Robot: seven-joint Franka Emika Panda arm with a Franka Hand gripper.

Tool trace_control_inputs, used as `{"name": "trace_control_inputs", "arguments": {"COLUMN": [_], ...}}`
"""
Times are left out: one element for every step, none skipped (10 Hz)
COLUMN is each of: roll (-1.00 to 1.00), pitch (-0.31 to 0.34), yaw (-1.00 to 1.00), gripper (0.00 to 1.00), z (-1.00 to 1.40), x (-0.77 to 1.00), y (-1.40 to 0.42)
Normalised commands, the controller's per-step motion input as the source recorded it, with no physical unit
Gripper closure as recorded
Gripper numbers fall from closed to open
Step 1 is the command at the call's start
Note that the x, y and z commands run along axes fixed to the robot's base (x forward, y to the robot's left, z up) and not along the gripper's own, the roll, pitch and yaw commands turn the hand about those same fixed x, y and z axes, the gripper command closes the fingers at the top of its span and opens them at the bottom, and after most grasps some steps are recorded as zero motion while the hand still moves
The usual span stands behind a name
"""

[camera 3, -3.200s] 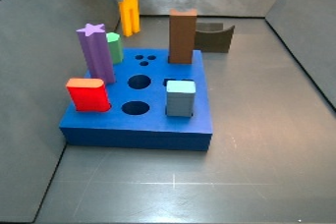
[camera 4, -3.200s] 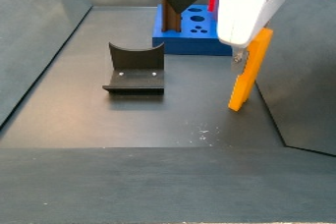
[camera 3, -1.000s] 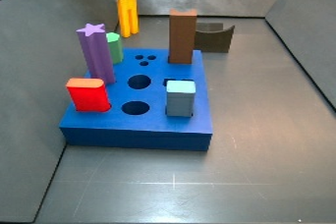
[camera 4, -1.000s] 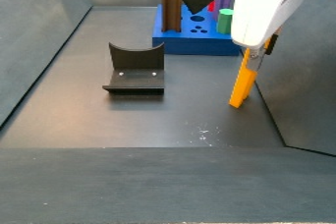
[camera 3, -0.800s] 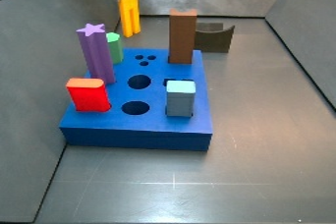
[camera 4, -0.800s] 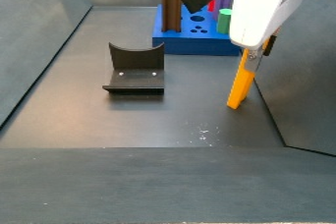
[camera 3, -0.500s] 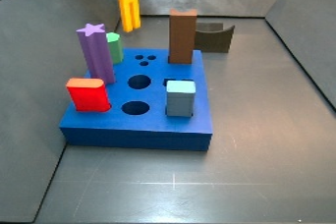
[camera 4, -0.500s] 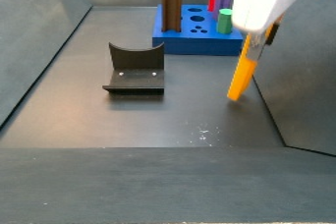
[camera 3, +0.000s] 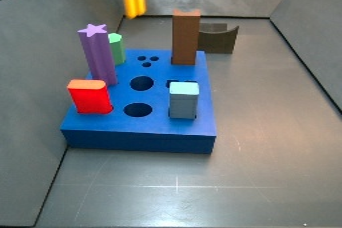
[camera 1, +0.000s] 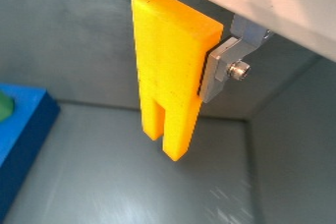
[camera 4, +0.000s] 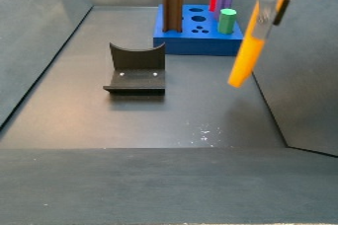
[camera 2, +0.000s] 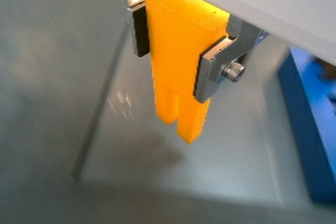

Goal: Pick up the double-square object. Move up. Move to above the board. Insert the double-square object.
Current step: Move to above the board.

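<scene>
Gripper (camera 2: 178,46) clamped on double-square object (camera 2: 182,66) near its top, hanging clear of the floor at upper right in a side view (camera 4: 248,51). Probably rigid, light, smooth; likely to swing unless gripped high.

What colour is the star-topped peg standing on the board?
Purple; the star-topped peg shows best in a side view.
</scene>
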Motion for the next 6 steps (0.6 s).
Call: {"name": "trace_control_inputs", "arguments": {"roll": [0.09, 0.02, 0.01, 0.0, 0.01, 0.01], "pitch": [-0.148, 0.001, 0.036, 0.124, 0.121, 0.13], "yaw": [0.06, 0.0, -0.01, -1.0, -1.0, -1.0], "gripper": [1.0, 1.0, 1.0, 1.0, 1.0, 1.0], "z": [0.87, 0.51, 0.38, 0.25, 0.23, 0.24], "x": [0.5, 0.2, 0.11, 0.22, 0.22, 0.22], "y": [0.65, 0.35, 0.24, -1.0, -1.0, -1.0]}}
